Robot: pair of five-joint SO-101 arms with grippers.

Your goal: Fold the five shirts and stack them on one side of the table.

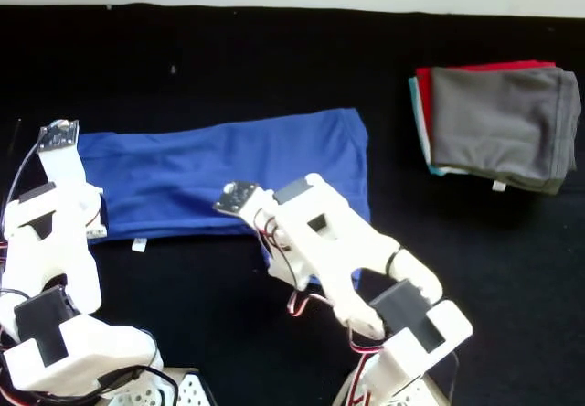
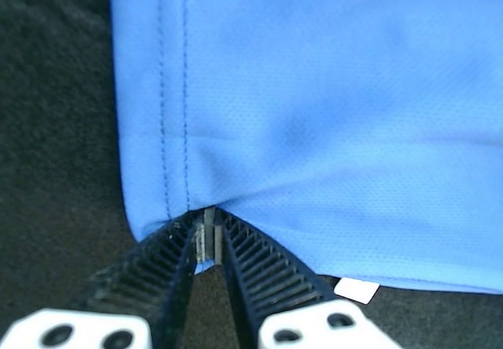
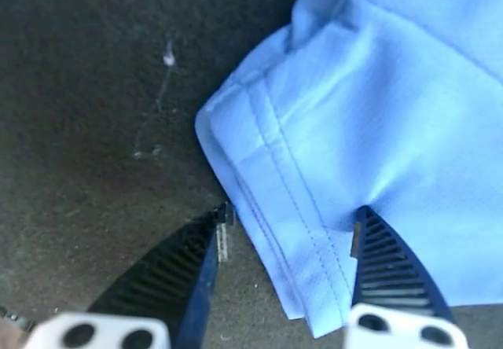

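A black table point(image 1: 274, 58) seen from above, with two white robot arms rising from the near edge. A blue shirt point(image 1: 228, 173) lies flat across the left and middle of the table, folded into a long band that runs left to right. A small white tag point(image 1: 139, 244) pokes out along its near edge.

On the far right, well apart from the blue shirt, sits a stack of folded shirts point(image 1: 457, 164). A grey shirt point(image 1: 498, 127) is on top, with red and pale edges showing beneath it.

The left gripper point(image 2: 206, 225) is at the shirt's left end. Its ribbed black fingers are almost fully closed, pinching the stitched hem at the cloth's corner, which puckers slightly where it is held.

The right gripper point(image 3: 291, 217) is at the shirt's near edge, toward the right end. Its fingers are spread wide and grip nothing. They straddle a folded, hemmed corner of the blue cloth, one fingertip over the bare table just beside the fabric and the other resting on the fabric itself.
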